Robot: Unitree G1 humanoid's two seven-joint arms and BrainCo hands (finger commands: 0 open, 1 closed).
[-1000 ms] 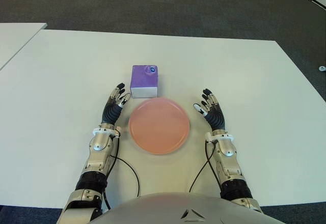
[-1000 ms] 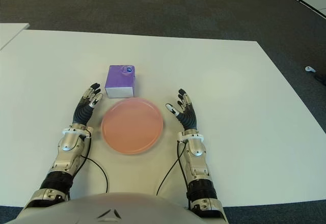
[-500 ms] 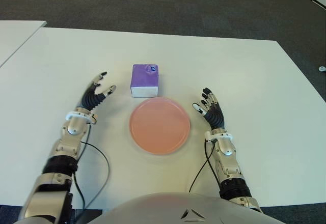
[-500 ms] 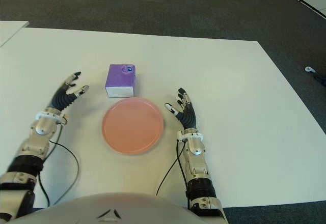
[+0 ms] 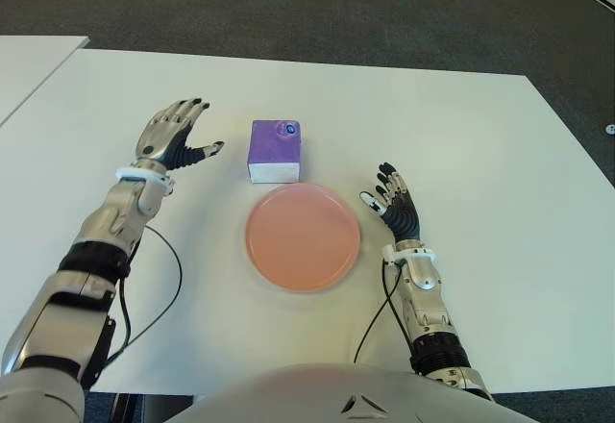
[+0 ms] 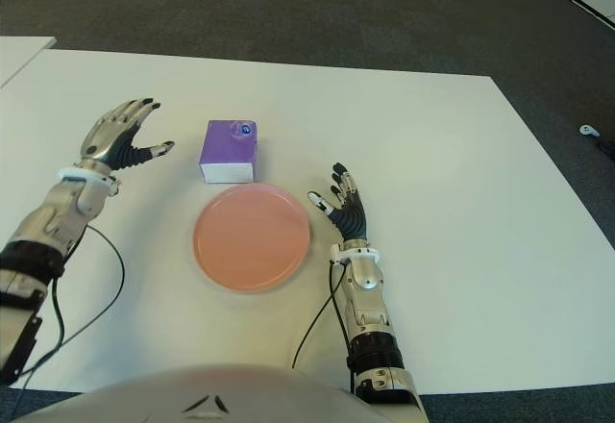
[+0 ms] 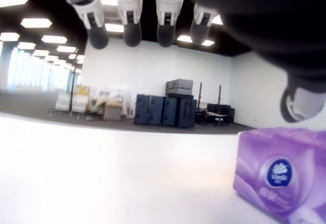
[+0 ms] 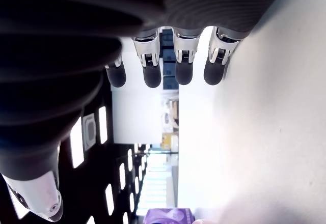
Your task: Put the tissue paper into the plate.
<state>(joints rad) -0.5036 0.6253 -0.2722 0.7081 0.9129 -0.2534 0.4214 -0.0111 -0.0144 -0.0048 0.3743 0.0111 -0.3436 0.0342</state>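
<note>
A purple tissue pack (image 5: 275,149) stands on the white table (image 5: 461,135) just beyond a round pink plate (image 5: 303,236). My left hand (image 5: 176,135) hovers to the left of the pack, raised off the table, fingers spread and empty, palm turned down toward the table. In the left wrist view the tissue pack (image 7: 282,175) shows close by, with a gap between it and the fingers (image 7: 132,28). Right of the plate is my right hand (image 5: 394,207), open and holding nothing.
Dark carpet lies beyond the table's far edge. A second white table's corner (image 5: 38,62) shows at the far left. A black cable (image 5: 159,288) runs along my left forearm over the tabletop.
My left hand has swung out from beside the plate, moved farther away and up, and now sits level with the tissue pack on its left. The right hand has barely moved.
</note>
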